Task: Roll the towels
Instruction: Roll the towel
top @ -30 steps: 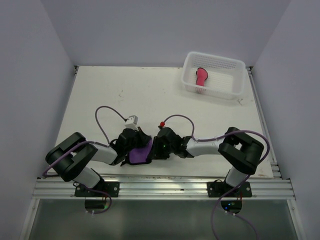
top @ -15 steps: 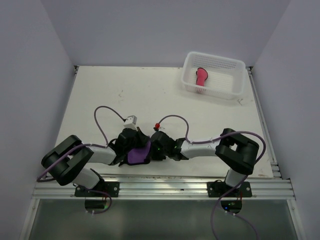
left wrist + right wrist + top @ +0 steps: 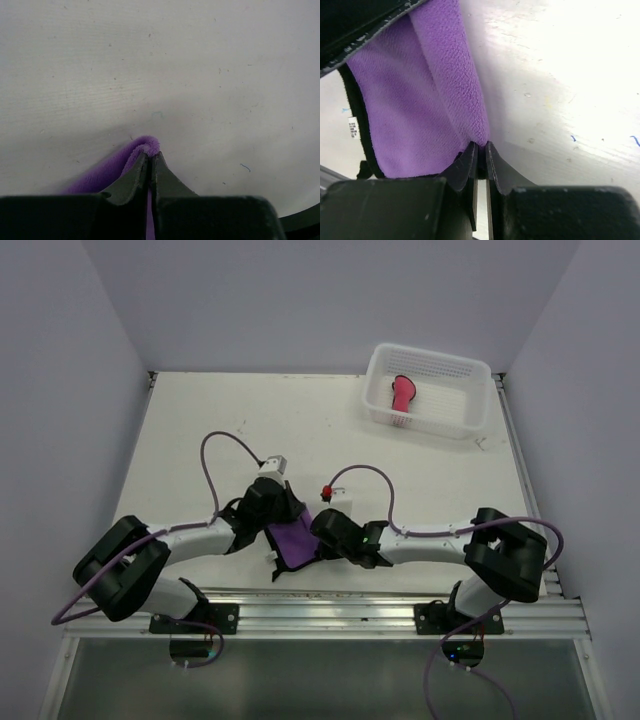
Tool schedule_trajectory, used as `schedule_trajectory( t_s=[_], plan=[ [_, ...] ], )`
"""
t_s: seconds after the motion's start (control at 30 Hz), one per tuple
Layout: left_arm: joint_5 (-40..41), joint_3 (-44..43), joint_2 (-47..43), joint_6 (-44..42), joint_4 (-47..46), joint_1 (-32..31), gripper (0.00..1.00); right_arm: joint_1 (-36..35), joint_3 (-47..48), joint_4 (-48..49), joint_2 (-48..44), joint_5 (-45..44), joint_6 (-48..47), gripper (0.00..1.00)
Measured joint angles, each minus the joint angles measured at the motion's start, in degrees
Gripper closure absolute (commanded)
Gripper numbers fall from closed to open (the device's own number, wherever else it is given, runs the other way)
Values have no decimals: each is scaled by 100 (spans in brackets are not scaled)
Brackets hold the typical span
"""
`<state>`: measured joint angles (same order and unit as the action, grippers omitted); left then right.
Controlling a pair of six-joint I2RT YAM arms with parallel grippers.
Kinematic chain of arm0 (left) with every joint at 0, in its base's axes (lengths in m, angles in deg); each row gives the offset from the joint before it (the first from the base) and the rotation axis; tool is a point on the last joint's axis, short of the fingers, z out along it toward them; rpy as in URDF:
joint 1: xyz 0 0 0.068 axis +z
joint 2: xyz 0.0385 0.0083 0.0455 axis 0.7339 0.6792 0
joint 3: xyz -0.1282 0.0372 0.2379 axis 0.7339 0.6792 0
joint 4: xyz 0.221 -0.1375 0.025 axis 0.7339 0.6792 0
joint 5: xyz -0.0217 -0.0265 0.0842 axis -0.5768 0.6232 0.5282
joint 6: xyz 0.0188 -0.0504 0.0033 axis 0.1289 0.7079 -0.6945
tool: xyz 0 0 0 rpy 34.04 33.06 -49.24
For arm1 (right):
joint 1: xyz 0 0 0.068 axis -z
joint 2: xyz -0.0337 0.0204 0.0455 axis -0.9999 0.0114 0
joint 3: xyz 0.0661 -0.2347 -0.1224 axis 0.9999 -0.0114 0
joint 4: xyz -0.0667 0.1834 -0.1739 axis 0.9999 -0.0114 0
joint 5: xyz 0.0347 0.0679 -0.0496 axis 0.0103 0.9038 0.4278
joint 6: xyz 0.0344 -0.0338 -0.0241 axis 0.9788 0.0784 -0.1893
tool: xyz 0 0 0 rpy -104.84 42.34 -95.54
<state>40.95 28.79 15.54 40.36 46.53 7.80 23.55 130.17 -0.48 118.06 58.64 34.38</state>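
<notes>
Two pincers meet over one purple towel (image 3: 295, 543) in the top view, near the front edge of the bench (image 3: 200, 430), the left pincer (image 3: 277, 523) at the cloth's far side and the right pincer (image 3: 318, 537) at its right side. A second towel, the pink-red towel (image 3: 402, 392), lies rolled in the one white basket (image 3: 478, 400) at the far right corner, well apart. Counted here: two towels, one basket, two arms.

In the left wrist view, the left pincer (image 3: 150, 162) is pressed together on a purple fold (image 3: 142, 148) of the towel, only its tip caught. That thin bite looks likely to slip out if the arms pull apart or lift unevenly.

In the right wrist view, the right pincer (image 3: 479, 152) is pinching the purple towel's edge (image 3: 455, 80), the black border (image 3: 355, 115) hanging loose to the left. With both grips so near the hem, the cloth may stretch or twist rather than roll, and the loose black edge could drag on the bench and skew the roll.
</notes>
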Motion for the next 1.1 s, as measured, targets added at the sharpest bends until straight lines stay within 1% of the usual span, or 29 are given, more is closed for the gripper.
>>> schedule_trajectory(
  t_s=[0.2,0.47,0.5,0.53,0.67,0.83,0.97,1.1],
  plan=[
    [-118,-245,-15,-157,509,0,100,-33,-96,-2,-46,-205,-103,100],
    [-114,-275,-24,-149,789,2,100,-57,-138,20,-50,-223,-157,100],
    [-114,-275,-33,-146,817,2,96,-57,-149,37,-52,-219,-170,100],
    [-114,-275,-48,-146,846,2,86,-57,-155,48,-52,-219,-188,100],
    [-48,-306,-61,-142,881,24,69,-76,-157,11,-59,-212,-341,100],
    [55,-599,72,-127,1003,127,59,-105,-157,-11,-61,-192,-557,100],
    [57,-1008,374,-125,1244,142,55,-105,-153,4,-57,-153,-636,100],
    [76,-1414,413,-116,1735,149,52,-103,-155,26,-50,-116,-649,100]
  ],
)
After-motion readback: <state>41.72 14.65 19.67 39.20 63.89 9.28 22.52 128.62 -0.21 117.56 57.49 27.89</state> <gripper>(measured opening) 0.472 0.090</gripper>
